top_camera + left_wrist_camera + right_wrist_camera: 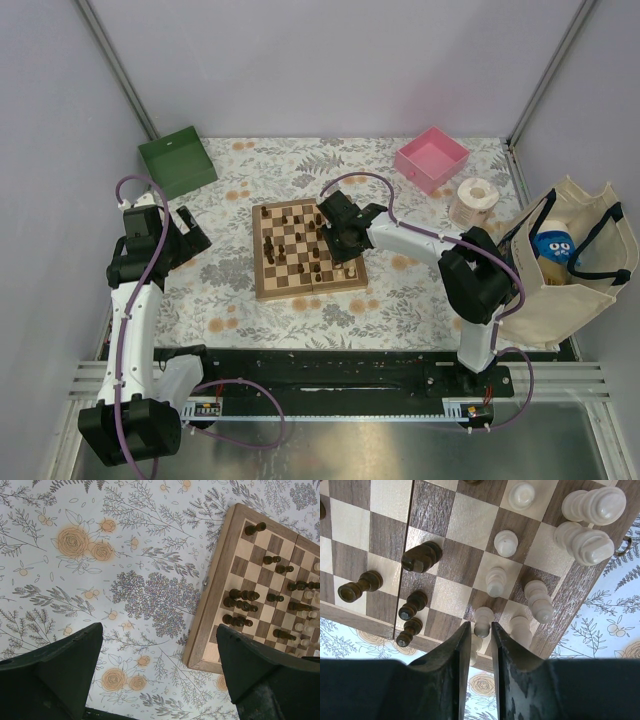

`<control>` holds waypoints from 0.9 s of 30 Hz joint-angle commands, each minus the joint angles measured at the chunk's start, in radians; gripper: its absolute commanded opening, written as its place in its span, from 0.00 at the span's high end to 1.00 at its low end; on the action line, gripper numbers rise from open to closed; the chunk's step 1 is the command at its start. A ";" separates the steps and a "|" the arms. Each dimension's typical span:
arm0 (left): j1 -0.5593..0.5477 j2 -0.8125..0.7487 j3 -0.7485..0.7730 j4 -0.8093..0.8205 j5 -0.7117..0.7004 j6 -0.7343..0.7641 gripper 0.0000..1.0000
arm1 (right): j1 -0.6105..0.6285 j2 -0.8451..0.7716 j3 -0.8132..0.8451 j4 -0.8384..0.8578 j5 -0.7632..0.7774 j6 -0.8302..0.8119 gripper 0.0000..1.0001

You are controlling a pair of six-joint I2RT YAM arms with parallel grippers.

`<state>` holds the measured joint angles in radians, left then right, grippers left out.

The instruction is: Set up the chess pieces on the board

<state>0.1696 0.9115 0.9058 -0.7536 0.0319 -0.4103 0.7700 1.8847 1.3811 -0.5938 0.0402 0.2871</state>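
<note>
The chess pieces (506, 543), tiny turned wooden figures in dark brown and pale cream, sit mixed up on the square checked wooden board (300, 291) in the middle of the flowery bench (225, 300). They look light, hard and smooth, and easy to tip. I think it is best to hold one by its thin neck from above. The right gripper (480, 628) has narrow jaws around a little cream pawn (482, 616) by the board's edge. I cannot tell if they squeeze it. The left gripper (157, 680) has wide jaws holding nothing, toward the bench's left edge.
</note>
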 commanded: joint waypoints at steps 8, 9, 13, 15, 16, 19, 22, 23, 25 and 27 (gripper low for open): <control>0.005 -0.008 -0.004 0.040 0.019 0.011 0.01 | -0.009 -0.093 0.010 0.045 -0.037 -0.012 0.55; 0.007 -0.008 -0.004 0.040 0.019 0.011 0.01 | -0.011 -0.099 0.016 0.045 -0.063 -0.012 0.55; 0.004 -0.008 -0.004 0.040 0.019 0.011 0.01 | -0.005 -0.111 0.033 0.068 -0.092 -0.008 0.54; 0.005 -0.011 -0.004 0.040 0.019 0.011 0.01 | -0.003 -0.098 0.058 0.068 -0.094 -0.006 0.53; 0.005 -0.010 -0.004 0.040 0.022 0.011 0.01 | 0.000 -0.088 0.071 0.066 -0.097 -0.009 0.53; 0.005 -0.008 -0.004 0.039 0.020 0.011 0.01 | 0.003 -0.044 0.114 0.060 -0.109 -0.017 0.51; 0.005 -0.010 -0.004 0.040 0.022 0.011 0.01 | 0.005 0.007 0.163 0.042 -0.111 -0.028 0.50; 0.005 -0.008 -0.004 0.040 0.020 0.011 0.01 | 0.006 0.026 0.177 0.040 -0.112 -0.031 0.49; 0.005 -0.010 -0.004 0.040 0.020 0.011 0.01 | 0.006 0.059 0.214 0.020 -0.120 -0.042 0.48; 0.005 -0.008 -0.004 0.040 0.020 0.011 0.01 | 0.005 0.088 0.239 0.009 -0.122 -0.045 0.48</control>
<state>0.1696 0.9115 0.9058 -0.7532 0.0353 -0.4103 0.7704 1.9186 1.5513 -0.5652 -0.0574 0.2691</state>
